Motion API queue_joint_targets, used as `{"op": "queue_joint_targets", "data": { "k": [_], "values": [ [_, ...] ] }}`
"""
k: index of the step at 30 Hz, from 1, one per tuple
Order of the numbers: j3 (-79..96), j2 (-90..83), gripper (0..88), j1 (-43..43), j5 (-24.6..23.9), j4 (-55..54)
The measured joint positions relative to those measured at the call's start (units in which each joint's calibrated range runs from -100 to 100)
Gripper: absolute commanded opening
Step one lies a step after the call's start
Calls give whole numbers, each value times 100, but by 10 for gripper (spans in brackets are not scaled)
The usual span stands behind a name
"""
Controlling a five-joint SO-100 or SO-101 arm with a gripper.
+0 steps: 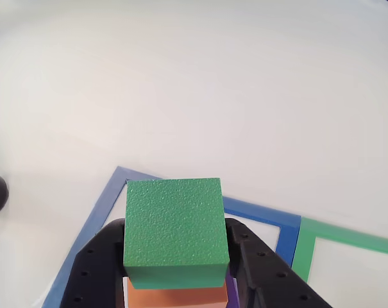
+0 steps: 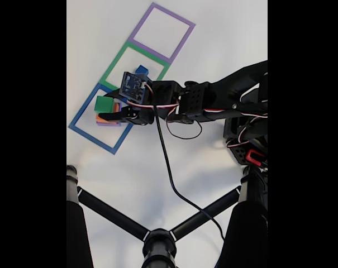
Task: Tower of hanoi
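Four foam blocks by count: one green block (image 1: pixel 174 228) between the fingers of the one gripper (image 1: pixel 176 256); one orange block (image 1: pixel 176 296) directly beneath it; one purple block (image 2: pixel 107 123) lowest under the gripper; one blue cube (image 2: pixel 142 71) just behind the gripper; three flat square frames: one blue frame (image 2: pixel 82 131) around the gripper's stack, one green frame (image 2: pixel 117 62) beyond it, one purple frame (image 2: pixel 182 34) farthest away.

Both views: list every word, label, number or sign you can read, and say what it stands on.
None can be read. The green block, orange block, gripper and blue frame bear no lettering in the other view. In the fixed view, the small board on the arm is too small and blurred to show any print.
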Motion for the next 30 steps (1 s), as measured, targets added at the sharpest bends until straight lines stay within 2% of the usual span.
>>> {"op": "queue_joint_targets", "data": {
  "k": [12, 18, 23, 30],
  "values": [
    [34, 453, 86, 0, 0, -404],
    [34, 730, 144, 0, 0, -681],
    [34, 915, 227, 0, 0, -934],
    [26, 940, 256, 0, 0, -1005]
  ]
}}
